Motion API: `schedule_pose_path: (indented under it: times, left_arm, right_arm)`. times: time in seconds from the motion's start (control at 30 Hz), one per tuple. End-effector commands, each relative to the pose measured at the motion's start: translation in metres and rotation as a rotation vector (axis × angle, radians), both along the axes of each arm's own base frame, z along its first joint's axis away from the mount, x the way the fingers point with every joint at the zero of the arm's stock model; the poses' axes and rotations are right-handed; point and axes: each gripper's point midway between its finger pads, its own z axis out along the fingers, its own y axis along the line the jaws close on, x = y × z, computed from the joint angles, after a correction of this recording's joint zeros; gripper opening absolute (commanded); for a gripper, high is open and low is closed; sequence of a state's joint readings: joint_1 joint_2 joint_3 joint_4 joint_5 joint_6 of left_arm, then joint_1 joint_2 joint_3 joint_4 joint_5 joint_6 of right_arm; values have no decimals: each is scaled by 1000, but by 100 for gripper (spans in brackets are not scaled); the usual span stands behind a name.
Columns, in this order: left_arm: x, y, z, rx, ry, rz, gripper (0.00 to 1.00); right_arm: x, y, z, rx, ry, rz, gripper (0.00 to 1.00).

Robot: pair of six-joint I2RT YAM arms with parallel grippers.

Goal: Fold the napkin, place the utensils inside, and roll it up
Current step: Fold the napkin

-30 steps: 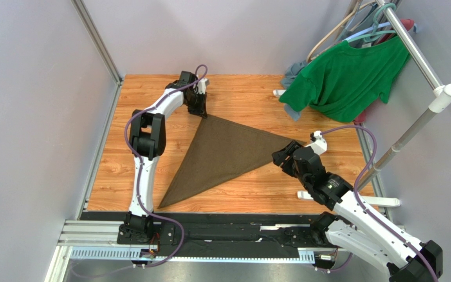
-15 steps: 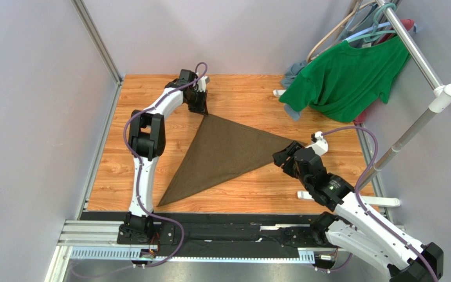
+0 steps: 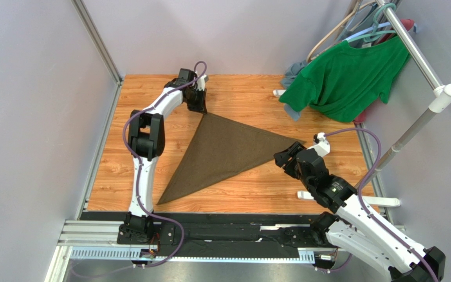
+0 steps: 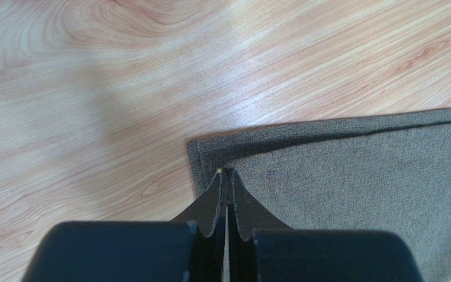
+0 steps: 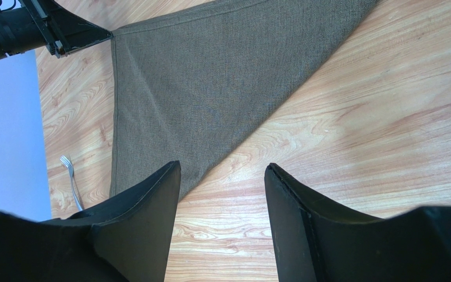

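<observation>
The dark olive-brown napkin (image 3: 222,153) lies folded into a triangle on the wooden table (image 3: 251,94). My left gripper (image 3: 199,108) is shut on its far corner; in the left wrist view the fingertips (image 4: 222,179) pinch the top layer of the napkin (image 4: 357,170) and the lower layer's hem shows just beyond. My right gripper (image 3: 284,160) is open and empty, just near the napkin's right corner. In the right wrist view it (image 5: 221,173) hovers over bare wood beside the napkin's (image 5: 210,88) edge. One silvery fork (image 5: 69,179) lies by the back wall; other utensils are out of view.
A bright green T-shirt (image 3: 351,76) and a grey-blue garment (image 3: 292,70) hang from a white clothes rack (image 3: 422,64) at the far right; its foot (image 3: 381,201) lies by my right arm. Grey walls (image 3: 34,117) close the left and back.
My left gripper has pulled the napkin's far corner slightly farther away. My right gripper has drawn back a little toward the near right, off the right corner.
</observation>
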State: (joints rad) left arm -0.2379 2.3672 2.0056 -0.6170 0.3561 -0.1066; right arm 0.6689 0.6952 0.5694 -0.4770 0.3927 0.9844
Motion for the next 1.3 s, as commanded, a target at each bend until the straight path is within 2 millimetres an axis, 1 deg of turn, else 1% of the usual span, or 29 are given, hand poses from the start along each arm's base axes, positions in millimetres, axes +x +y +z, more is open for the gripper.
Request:
schedule_pose_path:
  times: [0.0, 0.17, 0.33, 0.53, 0.77, 0.83, 0.87, 0.9, 0.93, 0.97, 1.0, 1.03, 1.07, 1.1, 1.13, 1.17, 1.2, 1.23, 1.27]
  left_arm:
    - [17, 5, 42, -20, -101, 21, 0]
    - [21, 8, 53, -31, -130, 33, 0]
    - [22, 11, 51, -30, -130, 42, 0]
    - [25, 16, 56, -36, -145, 57, 0]
    - [27, 21, 45, -33, -126, 67, 0]
    - [26, 23, 39, -27, -104, 71, 0]
    - [26, 23, 39, -24, -98, 72, 2]
    - [30, 24, 45, -25, -109, 76, 13]
    - [30, 25, 49, -18, -109, 80, 44]
    - [31, 26, 55, -15, -123, 82, 58]
    - [31, 27, 69, -12, -150, 84, 66]
    - [33, 31, 76, 4, -172, 94, 73]
    - [31, 34, 81, 17, -182, 100, 76]
    - [30, 38, 101, 26, -221, 107, 77]
    - [29, 48, 108, 60, -237, 135, 78]
    - [24, 54, 107, 83, -231, 155, 79]
    - [18, 62, 131, 98, -274, 174, 79]
    - [14, 75, 138, 140, -292, 215, 80]
    - [0, 88, 124, 176, -255, 237, 80]
  right_arm:
    - [1, -7, 0, 4, -7, -40, 59]
    - [0, -7, -3, 4, 0, -41, 59]
    - [0, -7, -3, 4, 1, -42, 59]
    - [0, -7, -4, 6, 5, -44, 59]
    - [1, -6, -4, 8, 3, -41, 59]
    - [1, -5, -4, 8, 5, -38, 59]
    - [1, -5, -5, 5, 6, -39, 59]
    - [1, -5, -3, 5, 2, -35, 59]
    - [2, -5, -4, 0, 3, -35, 59]
    - [2, -5, -3, -3, 1, -33, 59]
    - [3, -5, -3, -16, -1, -27, 59]
    - [4, -4, -1, -22, -7, -24, 59]
    - [6, -4, 0, -32, -12, -20, 59]
    - [7, -4, 1, -40, -17, -17, 59]
    - [10, -2, 4, -51, -31, -6, 59]
    - [12, -1, 1, -70, -26, 3, 59]
    - [13, 0, 2, -81, -31, 10, 59]
    - [16, 2, 6, -98, -49, 28, 59]
    - [19, 5, 5, -116, -45, 41, 59]
